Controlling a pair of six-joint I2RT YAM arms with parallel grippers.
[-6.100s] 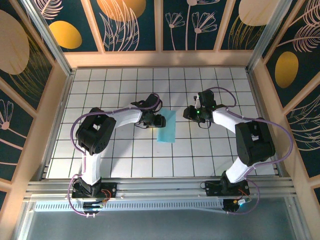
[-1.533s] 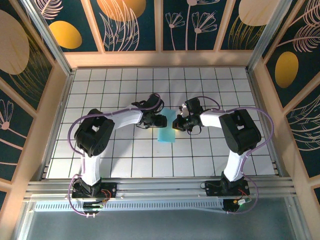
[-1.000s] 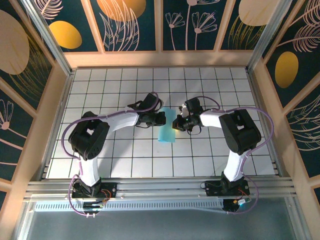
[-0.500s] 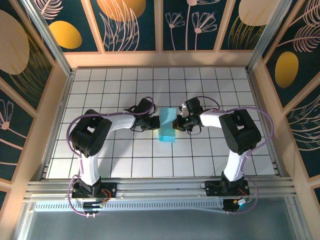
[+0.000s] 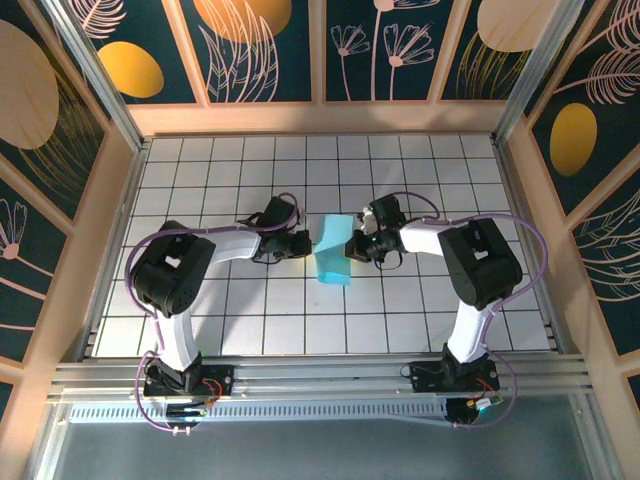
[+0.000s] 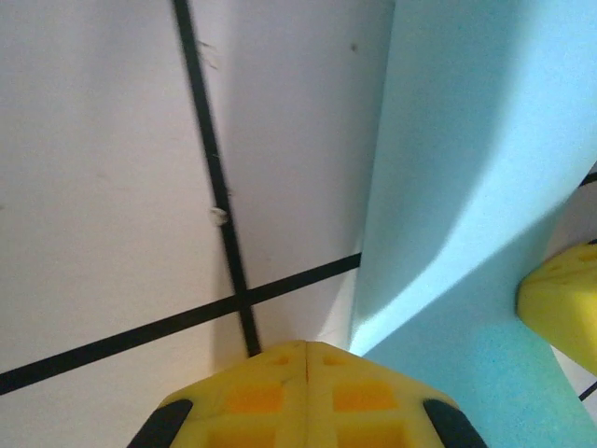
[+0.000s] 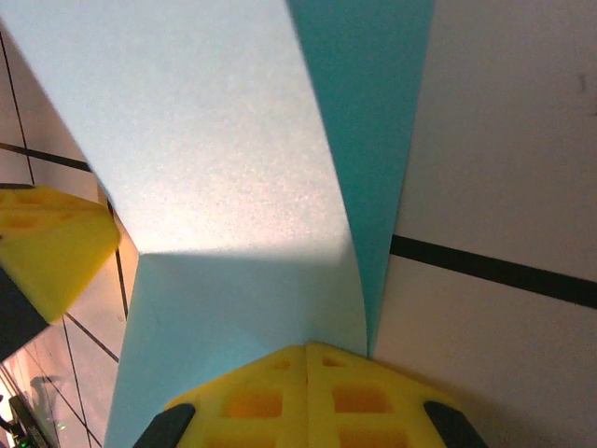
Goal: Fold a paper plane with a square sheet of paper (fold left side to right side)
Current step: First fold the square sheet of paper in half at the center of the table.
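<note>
Since half a second ago the left gripper [image 6: 306, 351] has backed away leftward, so its tips now stand just beside the left edge of the square sheet of paper [image 5: 333, 252] rather than over it. Its jaws are pressed together, pad against pad; whether a corner of paper is caught under them I cannot tell. The right gripper [image 7: 308, 353] has its jaws closed too, tips down at the sheet's right edge where a pale upper layer and a darker lower one run together. Whether it is pressing or pinching, the wrist view does not settle. Outward from there, the sheet lies as a narrow folded strip in the middle of the tiled table [image 5: 420, 320], between the two grippers, but its upper layer bows up off the lower one and no sharp crease shows. That is where I judge the trouble lies: with the fold unflattened, thin paper is likely to spring back open — and if the right tips drag or lift, the strip could slide or twist so the edges no longer meet. A closed left gripper returning low could also shove the free edge and crumple it, and the two sets of fingers are near enough to knock.
</note>
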